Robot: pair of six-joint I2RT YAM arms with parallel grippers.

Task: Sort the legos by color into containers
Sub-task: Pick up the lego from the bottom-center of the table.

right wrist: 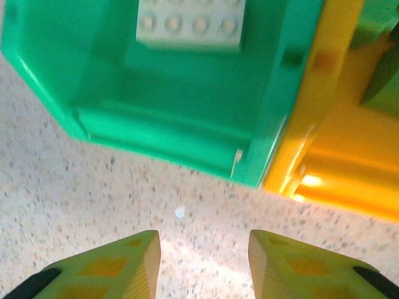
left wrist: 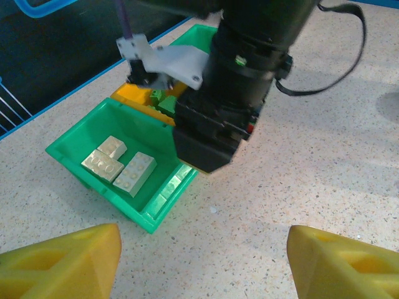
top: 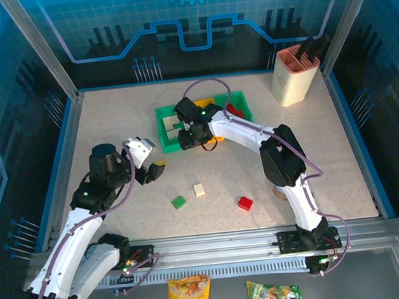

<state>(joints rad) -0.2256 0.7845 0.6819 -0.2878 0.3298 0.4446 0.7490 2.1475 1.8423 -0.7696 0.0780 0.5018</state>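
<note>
Three bins are set in a row toward the far edge of the worktop (top: 111, 115), about midway between its left and right edges. The left green bin (top: 162, 118) (left wrist: 149, 215) (right wrist: 156, 124) holds cream bricks (top: 173, 129) (left wrist: 134, 174) (right wrist: 190, 22). Green bricks (left wrist: 163, 103) (right wrist: 377, 28) are seen in the yellow-orange bin (top: 203, 103) (left wrist: 128, 96) (right wrist: 324, 124) touching it. Red bricks (top: 234, 109) lie in the right green bin (top: 250, 109) (left wrist: 196, 34).

Three bricks are left loose on the worktop, nearer its near edge and apart from one another: a green one (top: 179, 202), a cream one (top: 199, 190) just beside it, and a red one (top: 245, 203) further right.

The right gripper (top: 193, 139) (right wrist: 202, 268) is held over the near wall of the left green bin. Its fingers (right wrist: 118, 268) are spread apart and nothing is gripped between them.

The left gripper (top: 152, 172) (left wrist: 202, 261) is held above bare worktop, to the near left of the bins and apart from them. Its fingers (left wrist: 59, 261) are opened wide and nothing is held.
</note>
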